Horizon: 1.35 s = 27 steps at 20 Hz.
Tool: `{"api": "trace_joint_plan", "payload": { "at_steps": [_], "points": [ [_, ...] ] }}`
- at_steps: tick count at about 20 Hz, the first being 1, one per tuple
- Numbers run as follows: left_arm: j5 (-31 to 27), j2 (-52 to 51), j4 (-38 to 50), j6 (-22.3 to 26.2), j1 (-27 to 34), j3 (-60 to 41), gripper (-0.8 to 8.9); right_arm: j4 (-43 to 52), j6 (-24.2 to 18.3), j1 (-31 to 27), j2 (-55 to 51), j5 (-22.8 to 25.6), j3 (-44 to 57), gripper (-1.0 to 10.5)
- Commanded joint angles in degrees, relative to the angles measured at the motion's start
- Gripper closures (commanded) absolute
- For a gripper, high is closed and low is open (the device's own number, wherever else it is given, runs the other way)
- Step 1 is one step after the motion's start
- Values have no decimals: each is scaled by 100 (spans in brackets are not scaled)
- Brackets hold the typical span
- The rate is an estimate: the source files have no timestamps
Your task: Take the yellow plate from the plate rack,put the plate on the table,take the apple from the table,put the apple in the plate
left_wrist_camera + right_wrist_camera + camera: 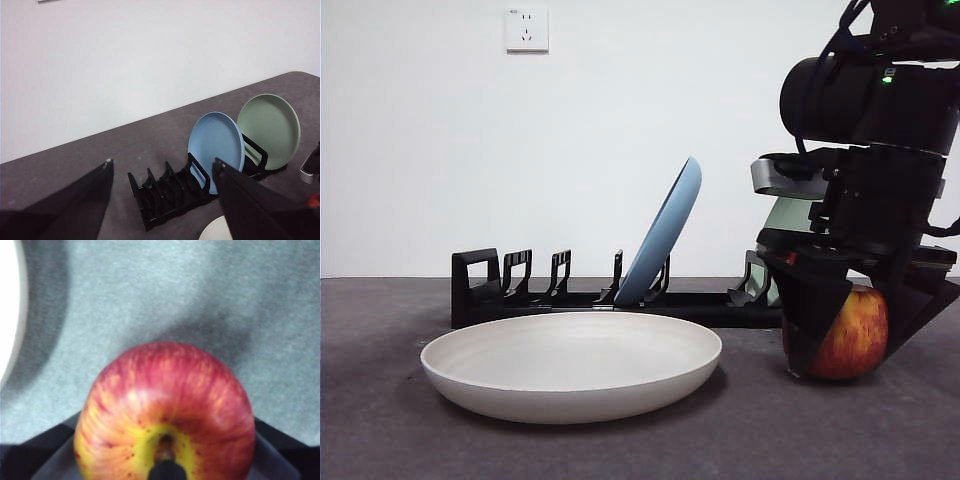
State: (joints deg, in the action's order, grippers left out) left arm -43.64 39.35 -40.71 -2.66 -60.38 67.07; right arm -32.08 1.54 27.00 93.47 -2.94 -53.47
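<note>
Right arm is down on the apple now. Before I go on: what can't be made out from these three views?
- Front view: the right gripper covers much of the apple; whether it is gripped yet is unclear.
- Front view: the sage-green plate is mostly behind that arm.
- Right wrist view: the apple hides the jaws; the yellow plate is cut off.
- Left wrist view: the frame cuts off most of the yellow plate.

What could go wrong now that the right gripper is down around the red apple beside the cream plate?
The round red apple sits on the table between the right gripper jaws; an off-centre squeeze may roll it away. Carried low, it could clip the raised rim of the wide cream plate.
</note>
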Motion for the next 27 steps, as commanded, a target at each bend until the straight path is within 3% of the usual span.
{"api": "trace_joint_plan", "payload": {
  "at_steps": [1, 7, 12, 22, 25, 27],
  "points": [
    [-216, -7, 11, -9, 11, -26, 480, -55, 127, 92, -85, -11, -109, 958],
    [-1169, -7, 9, 522, 13, -26, 480, -192, 184, 911, -400, -310, -1370, 959],
    [-1794, -9, -15, 748, 13, -26, 480, 46, 208, 1591, 0, -302, -2133, 959],
    [-1937, -7, -240, 874, 13, -26, 480, -341, 201, 2076, 1792, -286, -2535, 959],
    [-1934, -9, -289, 874, 13, -26, 480, -356, 164, 2194, 1982, -42, -2535, 958],
    [-1934, -9, -321, 872, 11, -26, 480, -369, 131, 2221, 1989, 26, -2535, 892]
  ]
}}
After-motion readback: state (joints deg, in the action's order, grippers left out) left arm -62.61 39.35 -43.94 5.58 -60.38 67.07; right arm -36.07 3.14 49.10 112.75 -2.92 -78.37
